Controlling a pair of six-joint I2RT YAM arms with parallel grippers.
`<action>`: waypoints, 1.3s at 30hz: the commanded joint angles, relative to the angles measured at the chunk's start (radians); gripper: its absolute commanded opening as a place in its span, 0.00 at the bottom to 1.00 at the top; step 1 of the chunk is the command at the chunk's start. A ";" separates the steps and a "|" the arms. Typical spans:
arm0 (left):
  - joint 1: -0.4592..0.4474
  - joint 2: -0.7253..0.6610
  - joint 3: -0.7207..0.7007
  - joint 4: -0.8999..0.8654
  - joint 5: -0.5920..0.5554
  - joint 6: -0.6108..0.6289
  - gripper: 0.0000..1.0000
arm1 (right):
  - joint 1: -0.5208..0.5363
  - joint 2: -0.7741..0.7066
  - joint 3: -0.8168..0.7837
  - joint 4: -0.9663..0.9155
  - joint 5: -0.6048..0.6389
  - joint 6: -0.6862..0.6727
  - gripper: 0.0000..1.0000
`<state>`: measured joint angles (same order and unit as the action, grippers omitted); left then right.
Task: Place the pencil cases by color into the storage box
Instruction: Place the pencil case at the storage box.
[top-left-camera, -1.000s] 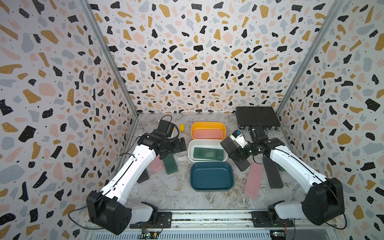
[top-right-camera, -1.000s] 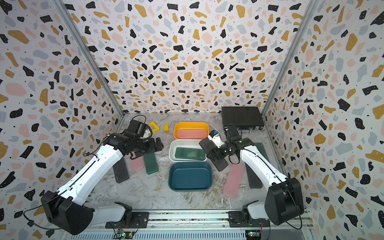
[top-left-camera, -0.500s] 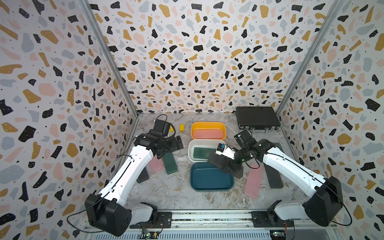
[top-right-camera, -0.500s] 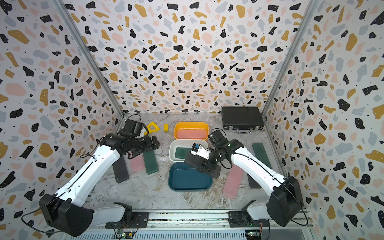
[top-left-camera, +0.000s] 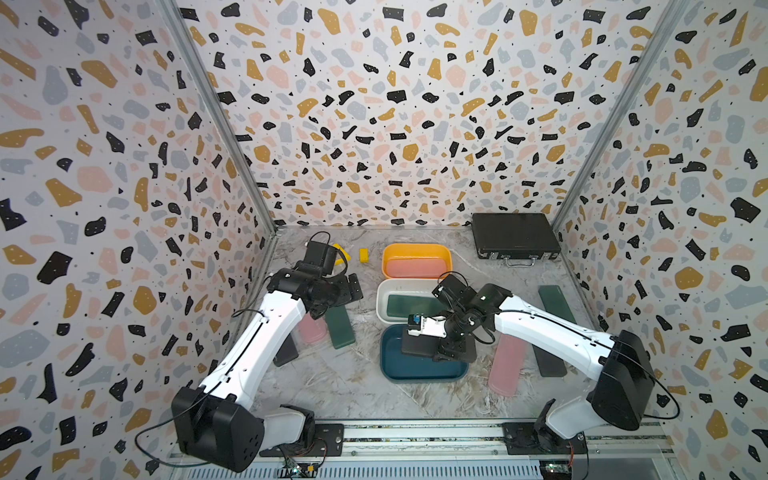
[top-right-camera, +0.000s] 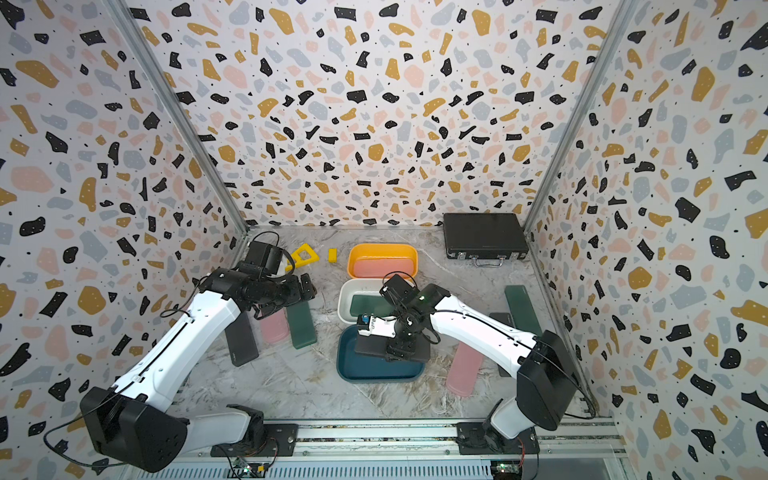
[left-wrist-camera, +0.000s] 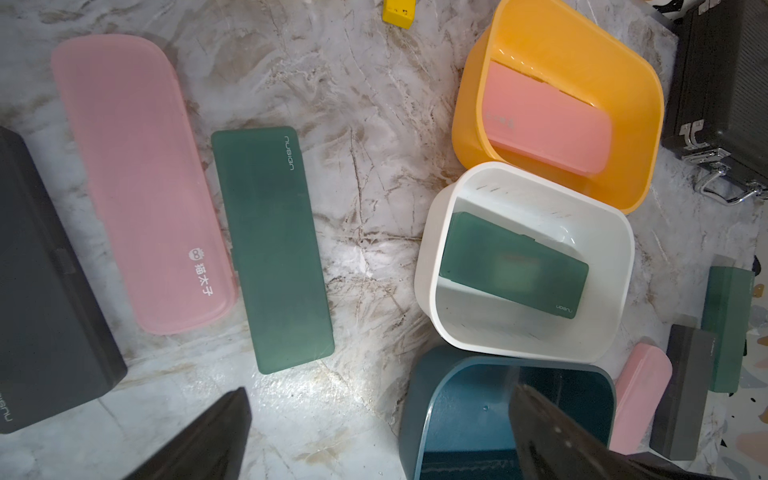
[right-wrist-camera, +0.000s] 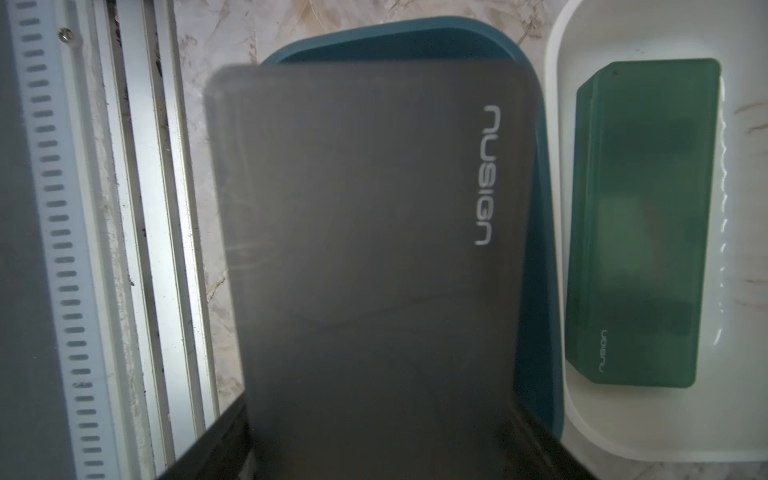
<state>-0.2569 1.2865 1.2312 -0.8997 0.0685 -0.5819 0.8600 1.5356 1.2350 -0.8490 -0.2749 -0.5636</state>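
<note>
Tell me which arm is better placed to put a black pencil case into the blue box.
Right. The right gripper holds a black case above the blue box, while the left gripper hangs open, empty, near a loose pink case.

Terrazzo-print walls (top-left-camera: 395, 124) enclosed 3 sides of the marble-look counter (top-left-camera: 353, 386); alu rail (top-left-camera: 415, 433) along counter's front edge; even light.

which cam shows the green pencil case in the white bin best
The left wrist view: the flat dark green pencil case lies whole and sharp inside the white plastic bin. The right wrist view shows it large but softer. In both top views it is small and the right arm covers part of it.
</note>
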 joint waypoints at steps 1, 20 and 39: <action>0.013 -0.018 -0.012 -0.008 -0.015 0.001 1.00 | 0.023 0.016 0.044 0.009 0.043 -0.010 0.51; 0.051 -0.020 -0.041 -0.005 -0.009 0.013 1.00 | 0.090 0.169 0.055 0.109 0.058 0.049 0.51; 0.056 -0.021 -0.056 -0.003 0.001 0.016 1.00 | 0.092 0.263 -0.040 0.214 0.085 0.094 0.51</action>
<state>-0.2062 1.2854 1.1862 -0.9043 0.0689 -0.5785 0.9474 1.8030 1.2007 -0.6441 -0.1936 -0.4816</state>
